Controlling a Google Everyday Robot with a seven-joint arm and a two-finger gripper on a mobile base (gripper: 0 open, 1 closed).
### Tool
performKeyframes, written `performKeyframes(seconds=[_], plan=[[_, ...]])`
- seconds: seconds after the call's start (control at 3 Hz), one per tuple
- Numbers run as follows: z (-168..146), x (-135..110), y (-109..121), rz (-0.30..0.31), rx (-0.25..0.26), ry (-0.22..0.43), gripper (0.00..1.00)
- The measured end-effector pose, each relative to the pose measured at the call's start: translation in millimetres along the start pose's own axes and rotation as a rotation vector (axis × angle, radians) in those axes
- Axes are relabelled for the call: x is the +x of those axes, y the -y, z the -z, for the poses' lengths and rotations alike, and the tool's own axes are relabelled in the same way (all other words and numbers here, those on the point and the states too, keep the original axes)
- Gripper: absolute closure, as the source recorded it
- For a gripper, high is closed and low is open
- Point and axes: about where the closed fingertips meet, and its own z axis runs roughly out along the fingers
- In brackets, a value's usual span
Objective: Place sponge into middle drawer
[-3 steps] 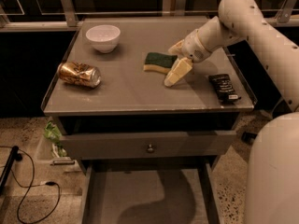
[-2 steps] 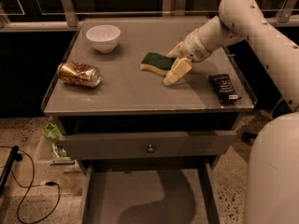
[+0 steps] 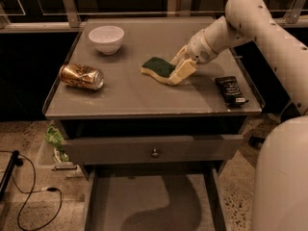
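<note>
The sponge (image 3: 156, 67), dark green over pale yellow, lies on the grey table top (image 3: 130, 93) right of centre. My gripper (image 3: 180, 65) reaches in from the right, and its pale fingers (image 3: 182, 73) close around the sponge's right end, low over the table. The middle drawer (image 3: 144, 201) is pulled out at the bottom of the view. Its flat grey floor is bare, with a shadow across it.
A white bowl (image 3: 106, 38) stands at the back left. A crushed gold can (image 3: 82, 76) lies at the left. A black snack bar wrapper (image 3: 231, 89) lies near the right edge. The drawer with the round knob (image 3: 154, 153) sits slightly open above the middle drawer.
The sponge has slid a little left and toward the front, turning slightly, together with the gripper at its right end. Everything else has stayed put.
</note>
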Motion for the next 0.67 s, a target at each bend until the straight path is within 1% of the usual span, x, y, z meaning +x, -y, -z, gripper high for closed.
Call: performKeyframes(seconds=[0.33,0.67], plan=[[-0.2,0.0,0.0,0.0,0.0,0.0,1.0],[0.5,-2.8,1.2,0.002,-0.002,-0.003,1.0]])
